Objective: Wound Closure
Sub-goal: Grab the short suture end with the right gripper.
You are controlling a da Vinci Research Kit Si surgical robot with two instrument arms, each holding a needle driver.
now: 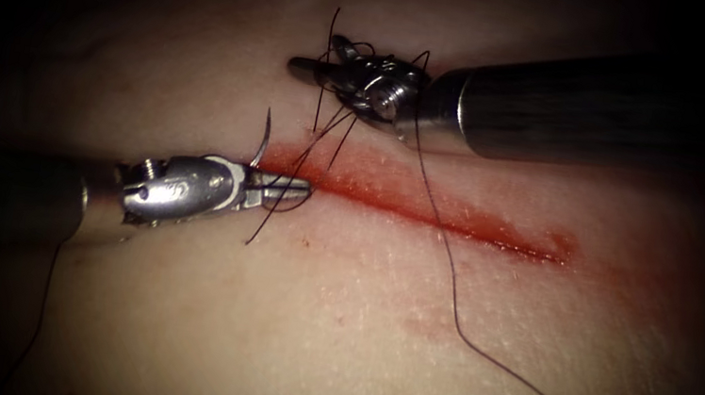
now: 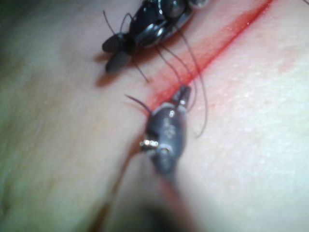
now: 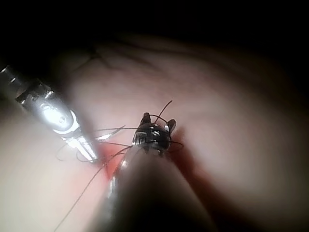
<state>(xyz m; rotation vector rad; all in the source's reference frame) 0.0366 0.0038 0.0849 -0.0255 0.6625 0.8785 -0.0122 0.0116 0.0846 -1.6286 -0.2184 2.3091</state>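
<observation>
The long dark suture thread [image 1: 451, 291] trails across the pale tissue [image 1: 345, 359] in front. At the left end of the red cut [image 1: 428, 205], the left arm's silver tool [image 1: 292, 187] grips the thin curved steel needle [image 1: 263, 140] near its base, jaws closed, tip raised. Beyond the cut, the right arm's dark metal tool [image 1: 321, 68] has jaws slightly parted, thread wound around them

In the endoscope view, light falls on the middle of the pale, skin-coloured slab of tissue [image 1: 329, 337] and fades to black towards every edge. White glare sits on the silver metal left tool [image 1: 297, 186], and streaky sheen runs along the shaft of the steel right tool [image 1: 322, 63]. The left wrist view is brightly lit; the right tool there [image 2: 116, 50] casts a dark shadow beside itself. The right wrist view is dim, with hard glare on the left tool [image 3: 89, 152].
</observation>
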